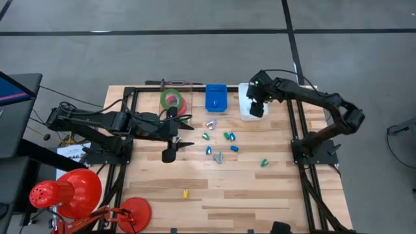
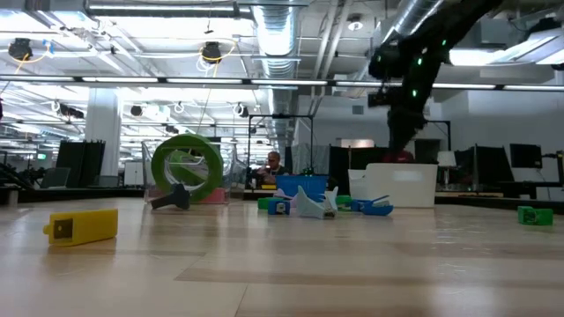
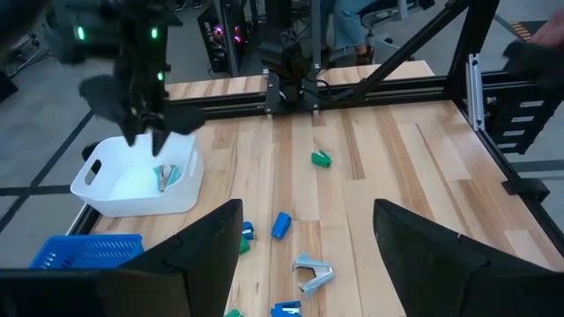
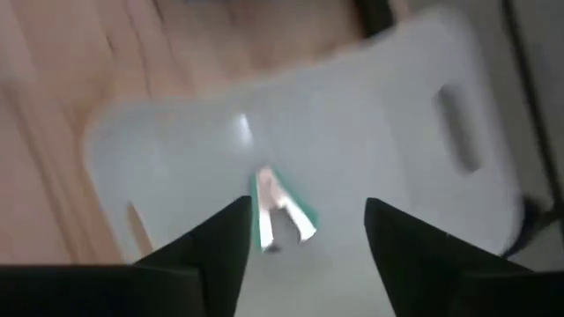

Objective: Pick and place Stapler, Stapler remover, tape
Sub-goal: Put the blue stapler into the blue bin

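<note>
The wooden surface (image 1: 260,188) carries a white bin (image 1: 246,104) and a blue basket (image 1: 216,97) at its far edge, apparently as sorting targets, with the tape (image 1: 171,99) beside the basket and small staplers and removers (image 1: 218,156) scattered mid-surface awaiting pickup. The right tool (image 1: 258,108) hangs above the white bin, fingers apart and empty, a green-and-silver stapler remover (image 4: 280,214) lying inside just below, seemingly released. The left tool (image 1: 170,155) waits wide and empty, arm held high beside the tape.
</note>
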